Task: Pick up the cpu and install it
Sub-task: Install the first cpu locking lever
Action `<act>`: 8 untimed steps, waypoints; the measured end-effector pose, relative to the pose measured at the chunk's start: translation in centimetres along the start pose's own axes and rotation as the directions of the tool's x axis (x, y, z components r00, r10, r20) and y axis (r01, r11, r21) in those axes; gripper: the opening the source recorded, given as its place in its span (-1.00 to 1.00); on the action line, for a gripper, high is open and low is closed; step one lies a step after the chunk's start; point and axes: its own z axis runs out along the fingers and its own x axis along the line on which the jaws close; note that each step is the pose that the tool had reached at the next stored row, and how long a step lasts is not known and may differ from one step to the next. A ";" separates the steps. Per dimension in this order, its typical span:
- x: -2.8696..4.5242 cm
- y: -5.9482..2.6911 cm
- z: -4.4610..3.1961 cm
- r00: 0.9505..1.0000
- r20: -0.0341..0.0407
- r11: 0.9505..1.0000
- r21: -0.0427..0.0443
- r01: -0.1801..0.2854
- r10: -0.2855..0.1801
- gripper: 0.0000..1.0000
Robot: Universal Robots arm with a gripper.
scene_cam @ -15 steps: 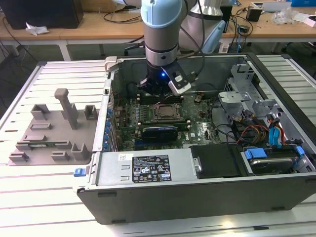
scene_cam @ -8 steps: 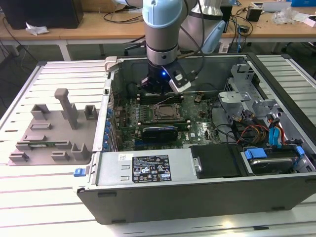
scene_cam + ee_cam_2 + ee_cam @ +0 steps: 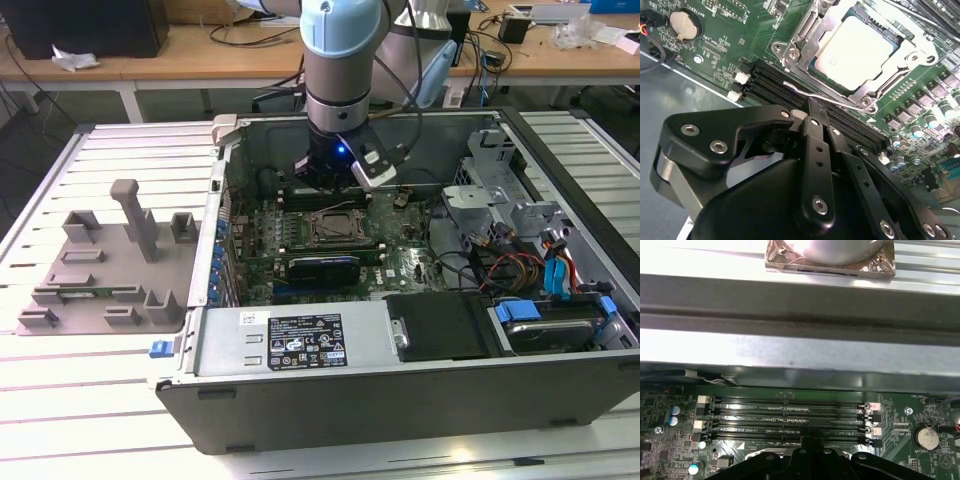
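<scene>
Inside the open computer case, over the green motherboard, I hang low with my gripper pointed down at the black memory slots. My jaws are together and hold nothing. The cpu lies flat in the socket frame with its pale metal top facing up, square to the frame's edges, so I judge it is seated where the task wants it. My tips stand just beside the thin wire lever, which runs along the frame's edge facing the memory slots. Whether they touch it I cannot tell. Closed jaws make a narrow point, fit for pressing a slim part like that and not for gripping. The grey tray sits outside the case on the exterior view's left, well apart.
</scene>
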 end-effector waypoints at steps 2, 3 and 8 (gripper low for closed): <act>0.01 -0.09 -0.03 1.000 0.000 1.000 0.000 -0.001 0.001 -0.79; 0.01 -0.12 -0.03 1.000 0.000 1.000 0.000 -0.001 0.001 -0.79; 0.03 -0.28 0.36 1.000 0.005 1.000 0.001 -0.012 0.012 -0.79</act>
